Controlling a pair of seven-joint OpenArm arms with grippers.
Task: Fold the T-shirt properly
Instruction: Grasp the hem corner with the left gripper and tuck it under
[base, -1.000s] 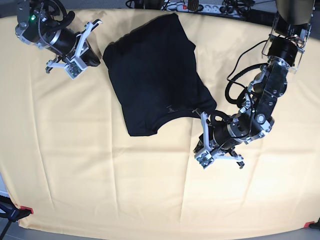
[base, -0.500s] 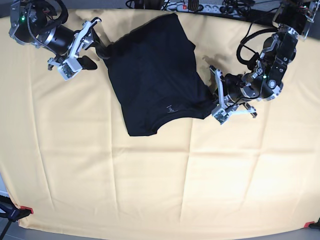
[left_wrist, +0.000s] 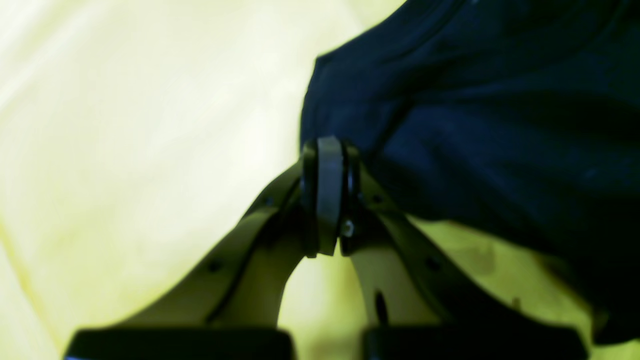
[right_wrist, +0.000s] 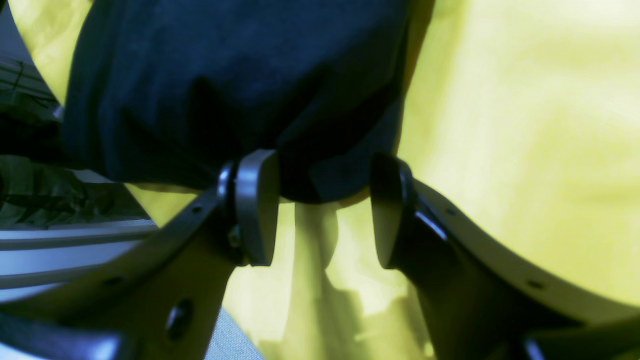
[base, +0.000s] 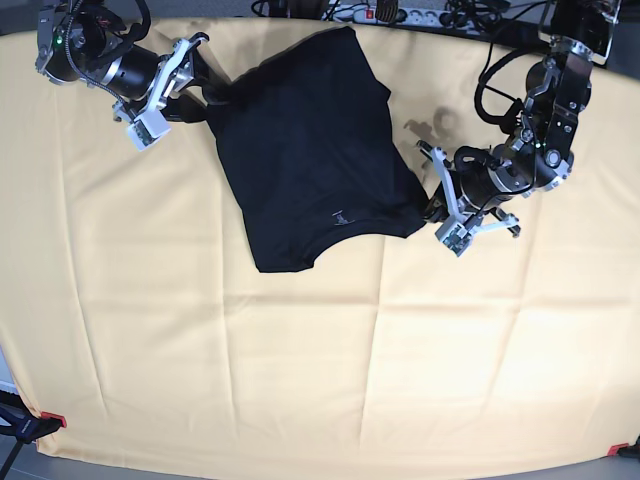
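Observation:
The black T-shirt (base: 310, 150) lies folded and flat on the pale yellow cloth (base: 300, 360), collar toward the near edge. My left gripper (base: 432, 208) sits at its lower right corner. In the left wrist view that gripper (left_wrist: 327, 150) is shut, tips well above the T-shirt's edge; no fabric shows between the pads. My right gripper (base: 205, 95) is at the shirt's upper left corner. In the right wrist view it (right_wrist: 322, 172) stands open, jaws on either side of a bulge of the T-shirt (right_wrist: 240, 75).
The yellow cloth covers the whole table. A power strip (base: 400, 12) and cables lie beyond the far edge. Red clamps (base: 50, 418) hold the cloth at the near corners.
My left arm swung up from the bare cloth to the shirt's lower right corner. My right gripper stayed at the shirt's upper left corner. The shirt has barely shifted.

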